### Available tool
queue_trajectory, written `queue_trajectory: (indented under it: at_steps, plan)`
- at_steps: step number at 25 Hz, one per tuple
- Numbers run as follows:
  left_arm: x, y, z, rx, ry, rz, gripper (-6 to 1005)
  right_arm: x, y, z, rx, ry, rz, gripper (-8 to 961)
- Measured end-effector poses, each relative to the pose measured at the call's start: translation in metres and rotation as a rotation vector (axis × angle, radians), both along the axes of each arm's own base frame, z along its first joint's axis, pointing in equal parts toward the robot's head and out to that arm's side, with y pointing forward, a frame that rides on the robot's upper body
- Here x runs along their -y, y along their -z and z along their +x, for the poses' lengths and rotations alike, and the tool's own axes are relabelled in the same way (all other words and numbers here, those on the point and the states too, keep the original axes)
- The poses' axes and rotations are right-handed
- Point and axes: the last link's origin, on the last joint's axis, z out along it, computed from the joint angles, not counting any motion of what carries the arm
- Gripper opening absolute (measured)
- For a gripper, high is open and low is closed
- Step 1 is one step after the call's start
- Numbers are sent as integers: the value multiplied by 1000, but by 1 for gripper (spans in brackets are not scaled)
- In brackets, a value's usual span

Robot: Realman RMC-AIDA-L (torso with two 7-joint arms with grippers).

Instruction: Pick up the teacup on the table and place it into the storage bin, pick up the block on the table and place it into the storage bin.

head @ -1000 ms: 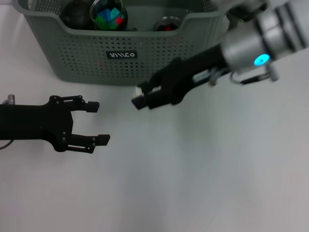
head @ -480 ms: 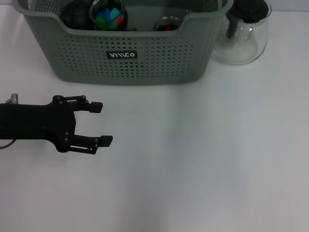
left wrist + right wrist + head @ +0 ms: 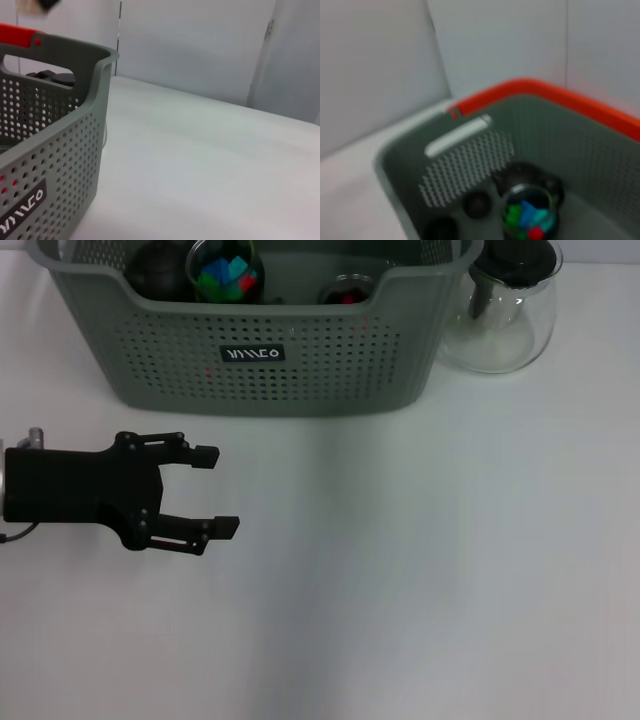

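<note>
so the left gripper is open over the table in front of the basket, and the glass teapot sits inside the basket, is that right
Not quite. The left gripper is open over the table in front of the basket, but the glass teapot stands on the table beside the basket, outside it. The head view shows this.

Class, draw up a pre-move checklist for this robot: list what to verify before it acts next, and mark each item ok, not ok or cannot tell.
1. Left gripper open and holding nothing, over bare table: ok.
2. Right gripper located: not seen in the head view; cannot tell.
3. Storage bin upright: ok.
4. Teacup or block left on the table: none visible; ok.
5. Glass jar of coloured blocks inside the bin: ok.
6. Glass teapot beside the bin, upright: ok.
</note>
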Motion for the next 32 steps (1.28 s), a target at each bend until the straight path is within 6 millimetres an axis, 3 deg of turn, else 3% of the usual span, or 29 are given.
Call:
queue_trajectory:
  at_steps: [7,15,29,32]
  plan:
    - [-1,0,2,5,0,-1,884,-11,31,5,187,18,87,437]
    - [-2,1,3,7,2,-3,884,-15,45,11,297,10,167,437]
    - [-2,1,4,13,-4,-11,884,-14,33,0,287,-19,209,563]
    - [-1,0,5,20,2,-20,884,-10,23,-6,271,-36,218,710]
